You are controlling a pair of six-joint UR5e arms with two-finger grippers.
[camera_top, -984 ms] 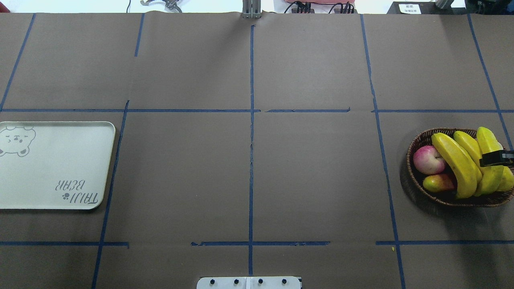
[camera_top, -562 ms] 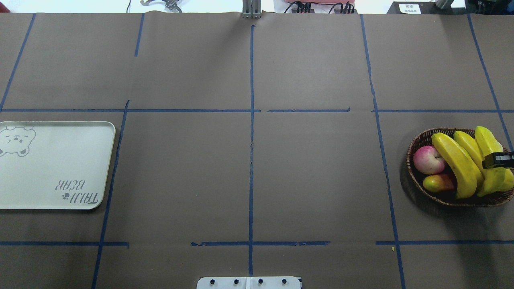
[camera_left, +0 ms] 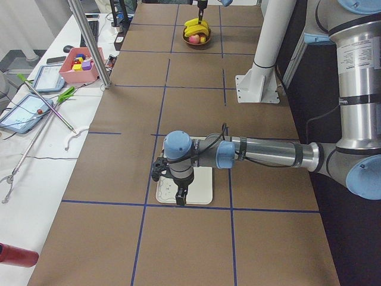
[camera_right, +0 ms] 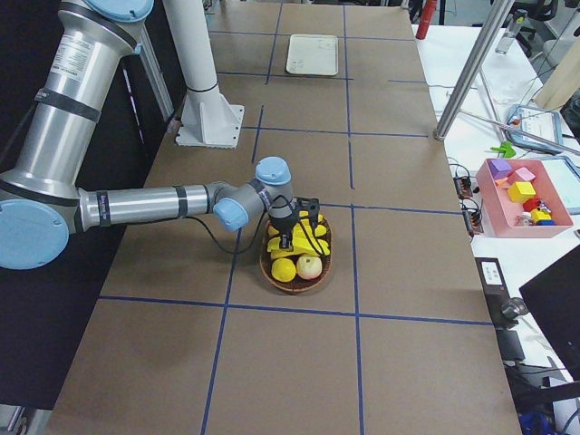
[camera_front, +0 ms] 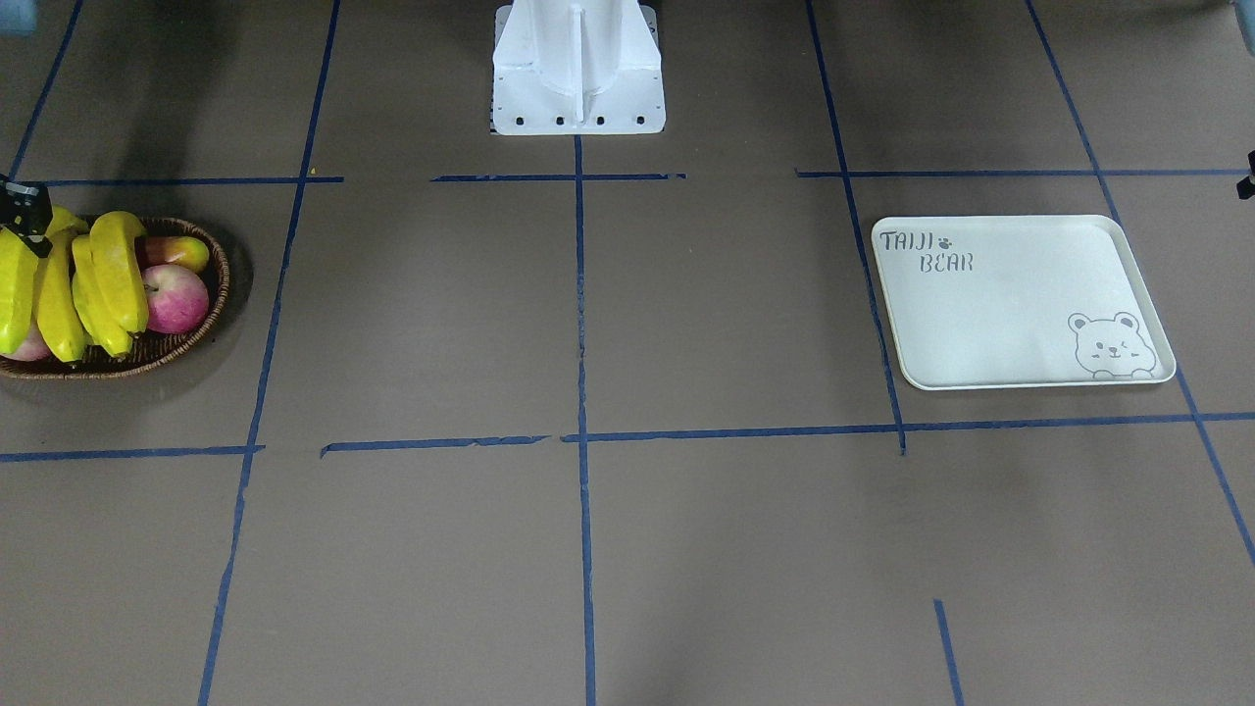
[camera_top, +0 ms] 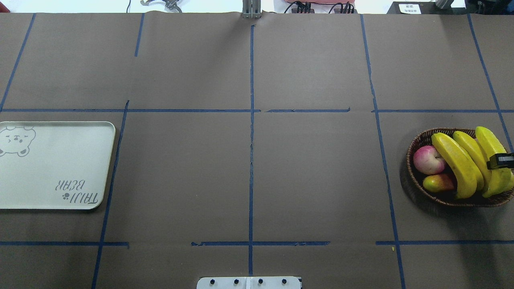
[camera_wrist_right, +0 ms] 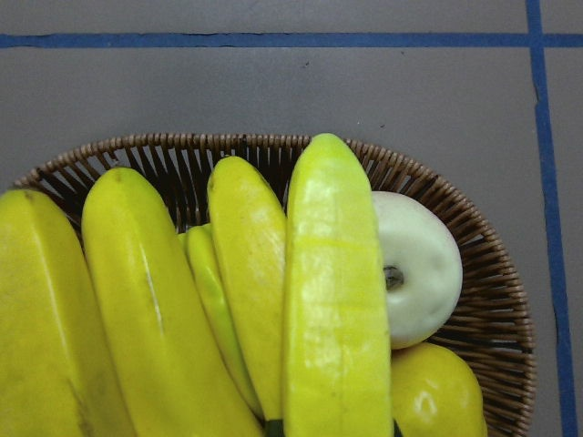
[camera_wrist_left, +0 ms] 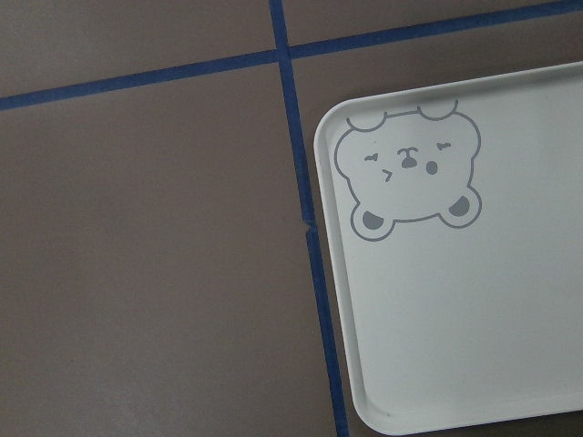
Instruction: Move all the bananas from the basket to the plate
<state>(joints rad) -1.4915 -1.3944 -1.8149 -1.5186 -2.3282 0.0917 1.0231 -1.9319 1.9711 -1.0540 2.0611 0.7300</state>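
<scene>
Right grip apparently shut on a banana, left grip unclear — right end effector point(camera_top: 500, 161) over basket point(camera_top: 410, 155), left end effector point(camera_left: 180, 198) by plate point(camera_left: 203, 189).

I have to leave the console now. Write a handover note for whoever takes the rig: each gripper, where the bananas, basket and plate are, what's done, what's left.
The right gripper is down at the basket, apparently shut on the rightmost banana, which sits above the rest in the wrist view.
The left gripper hovers over the plate; I cannot tell whether it is open or shut.
All four bananas are at the basket, far right. The plate, far left, has no banana on it.
Done: none delivered.
Left: move the rightmost banana to the plate, then the other three bananas. Leave the apple.
</scene>
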